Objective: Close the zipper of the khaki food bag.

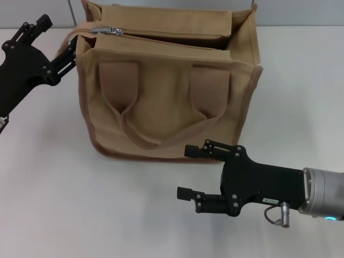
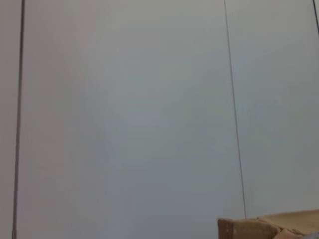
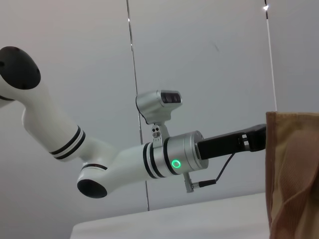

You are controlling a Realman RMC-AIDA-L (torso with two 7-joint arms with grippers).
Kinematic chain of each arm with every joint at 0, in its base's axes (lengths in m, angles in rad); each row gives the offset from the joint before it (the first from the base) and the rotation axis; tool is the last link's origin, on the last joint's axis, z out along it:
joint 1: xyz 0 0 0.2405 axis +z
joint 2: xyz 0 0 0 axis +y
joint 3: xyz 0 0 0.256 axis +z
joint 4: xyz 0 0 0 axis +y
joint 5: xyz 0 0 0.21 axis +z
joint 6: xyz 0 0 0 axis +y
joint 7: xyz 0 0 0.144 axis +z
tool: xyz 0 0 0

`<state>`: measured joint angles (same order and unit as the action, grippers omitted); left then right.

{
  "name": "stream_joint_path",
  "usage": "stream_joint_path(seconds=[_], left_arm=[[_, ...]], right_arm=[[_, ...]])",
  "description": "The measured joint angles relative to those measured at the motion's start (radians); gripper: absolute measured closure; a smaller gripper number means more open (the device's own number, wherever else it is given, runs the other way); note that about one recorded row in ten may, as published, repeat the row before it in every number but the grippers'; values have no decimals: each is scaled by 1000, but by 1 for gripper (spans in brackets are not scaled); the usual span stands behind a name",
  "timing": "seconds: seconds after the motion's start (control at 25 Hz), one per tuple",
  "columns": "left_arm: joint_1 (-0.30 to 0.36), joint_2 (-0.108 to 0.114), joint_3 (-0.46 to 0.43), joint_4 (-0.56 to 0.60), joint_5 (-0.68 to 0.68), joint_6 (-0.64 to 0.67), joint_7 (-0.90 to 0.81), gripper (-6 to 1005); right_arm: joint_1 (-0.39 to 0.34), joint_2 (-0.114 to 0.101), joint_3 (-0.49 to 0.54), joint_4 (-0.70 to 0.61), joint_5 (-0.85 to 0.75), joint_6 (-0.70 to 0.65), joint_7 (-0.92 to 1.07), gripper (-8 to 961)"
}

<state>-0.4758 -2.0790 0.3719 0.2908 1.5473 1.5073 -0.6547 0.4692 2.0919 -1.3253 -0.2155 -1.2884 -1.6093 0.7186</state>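
The white table (image 1: 48,188) carries the khaki food bag (image 1: 169,102), which stands upright toward the far side, one looped strap handle facing the robot. The right gripper (image 1: 189,171) hovers low over the table just in front of the bag's near face, fingers spread apart and holding nothing. The left gripper (image 1: 56,40) sits beside the bag's left end near its top edge; one finger reaches the brown trim there, though whether it is actually pinching the fabric cannot be told from this angle. Along the bag's top the zipper (image 1: 161,37) lies open, its silver pull tab (image 1: 107,31) resting at the left end.
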Motion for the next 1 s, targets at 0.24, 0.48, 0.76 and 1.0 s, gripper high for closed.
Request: stream_joint_path(seconds=[0.24, 0.48, 0.76, 1.0], left_arm=[[-4, 0, 14, -17, 6, -7, 0, 352], [-3, 0, 31, -18, 1, -4, 2, 361], [-2, 1, 27, -39, -85, -13, 7, 494], [-6, 1, 77, -38, -71, -5, 8, 654]], right_arm=[[0, 0, -1, 1, 0, -1, 0, 200], [0, 1, -1, 8, 0, -1, 1, 201], [4, 1, -1, 9, 0, -1, 1, 203], [5, 1, 0, 8, 0, 7, 1, 205]])
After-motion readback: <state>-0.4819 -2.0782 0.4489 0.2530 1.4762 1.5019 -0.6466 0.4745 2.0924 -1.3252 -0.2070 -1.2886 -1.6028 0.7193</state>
